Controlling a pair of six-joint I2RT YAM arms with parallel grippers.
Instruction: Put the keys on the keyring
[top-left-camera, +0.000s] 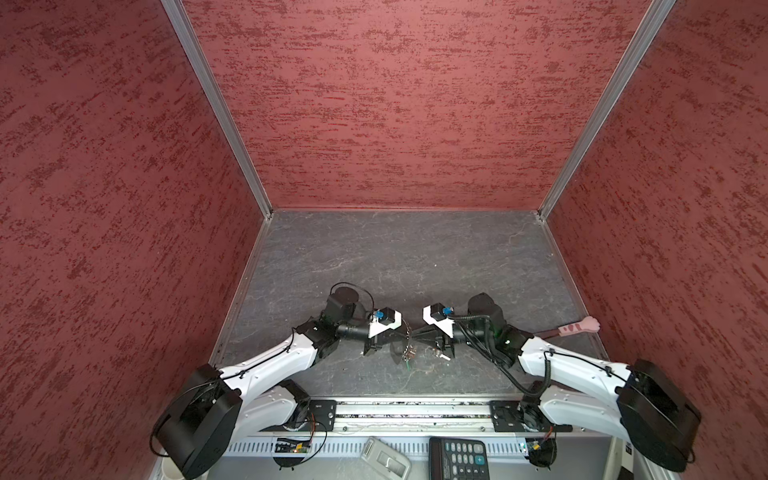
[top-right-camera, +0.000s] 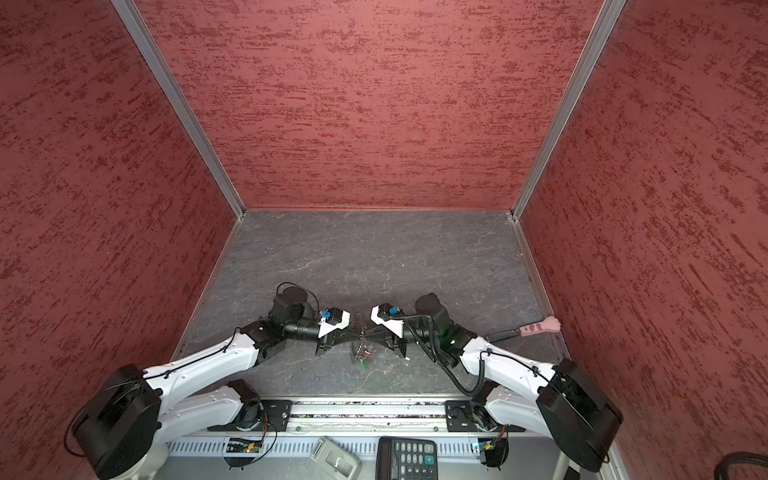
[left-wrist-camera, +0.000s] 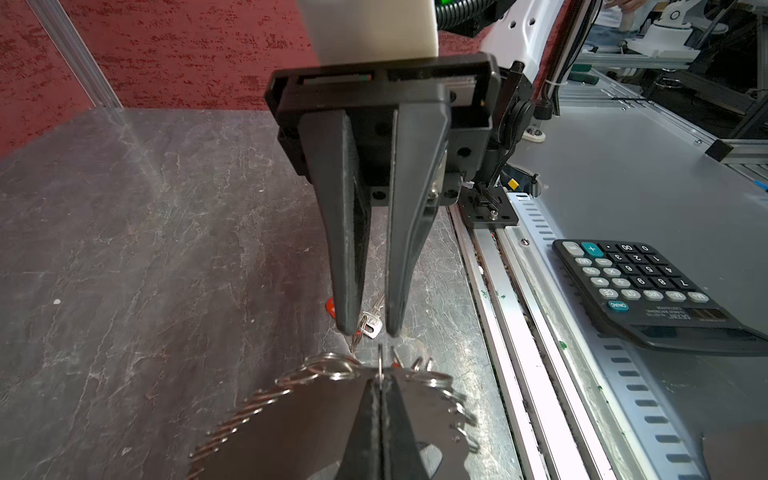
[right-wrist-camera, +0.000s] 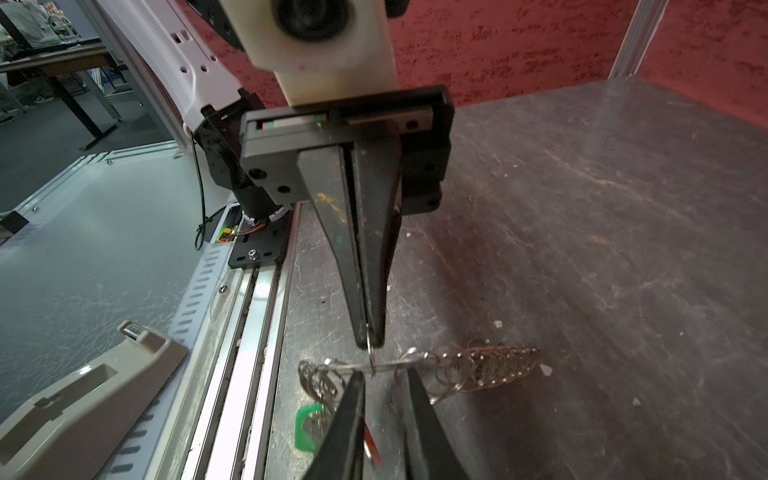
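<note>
The left gripper (right-wrist-camera: 370, 341) is pinching the keyring (right-wrist-camera: 478, 370). Just beside it, the parted right gripper (left-wrist-camera: 371, 330) is half hiding the key (left-wrist-camera: 370, 323); a calculator (left-wrist-camera: 648, 286) is sitting well apart.

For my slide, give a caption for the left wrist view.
Left gripper shut on the keyring; facing right gripper slightly open, silver key showing between its jaws.
</note>
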